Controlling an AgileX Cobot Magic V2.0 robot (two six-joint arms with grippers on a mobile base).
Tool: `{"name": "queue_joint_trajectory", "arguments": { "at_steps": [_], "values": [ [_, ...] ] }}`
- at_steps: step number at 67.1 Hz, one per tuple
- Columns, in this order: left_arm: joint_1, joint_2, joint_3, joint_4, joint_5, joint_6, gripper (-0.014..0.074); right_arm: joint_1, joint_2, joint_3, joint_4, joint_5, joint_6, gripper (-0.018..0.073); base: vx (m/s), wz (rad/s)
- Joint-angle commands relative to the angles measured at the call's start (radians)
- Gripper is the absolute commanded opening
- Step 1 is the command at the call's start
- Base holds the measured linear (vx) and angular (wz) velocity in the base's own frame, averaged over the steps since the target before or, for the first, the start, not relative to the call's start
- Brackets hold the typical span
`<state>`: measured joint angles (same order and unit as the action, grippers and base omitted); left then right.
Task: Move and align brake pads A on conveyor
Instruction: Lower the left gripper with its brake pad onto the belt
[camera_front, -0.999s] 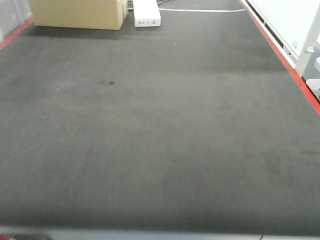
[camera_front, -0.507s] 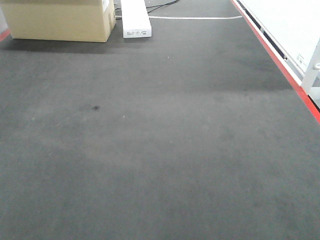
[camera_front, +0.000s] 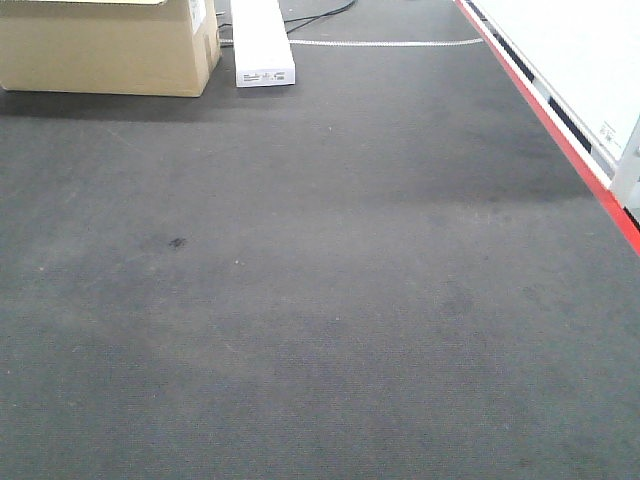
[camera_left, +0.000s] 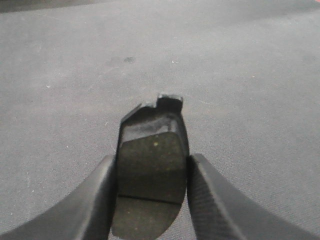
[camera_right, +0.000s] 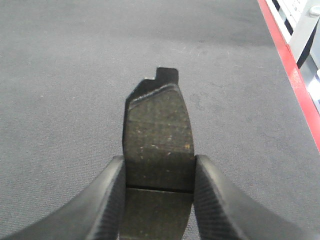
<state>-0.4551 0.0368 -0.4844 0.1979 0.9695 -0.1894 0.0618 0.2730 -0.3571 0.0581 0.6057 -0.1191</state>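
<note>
Dark-grey brake pads (camera_left: 150, 165) lengthwise outward between fingers (camera_left: 95, 202)

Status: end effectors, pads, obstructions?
Left end effector shut on brake pad. Right end effector shut on second brake pad. Cardboard box, white box at far end of belt.

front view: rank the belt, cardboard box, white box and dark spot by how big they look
1. belt
2. cardboard box
3. white box
4. dark spot
Both boxes sit far back and are cropped by the frame, so their real size is unsure.
</note>
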Motion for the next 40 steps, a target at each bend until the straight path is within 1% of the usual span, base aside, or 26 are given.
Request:
{"name": "queue_joint_trajectory", "arguments": {
  "at_steps": [1,40],
  "values": [
    [0.000,0.016,-0.025,0.009,-0.092,-0.003,-0.0006,-0.001,0.007,-0.032,-0.004,-0.095,-0.010,-0.0007,0.01,-0.02],
    [0.000,0.016,-0.025,0.009,-0.092,-0.003,-0.0006,-0.001,0.007,-0.032,-0.004,-0.095,-0.010,-0.0007,0.00,0.00]
  ]
}}
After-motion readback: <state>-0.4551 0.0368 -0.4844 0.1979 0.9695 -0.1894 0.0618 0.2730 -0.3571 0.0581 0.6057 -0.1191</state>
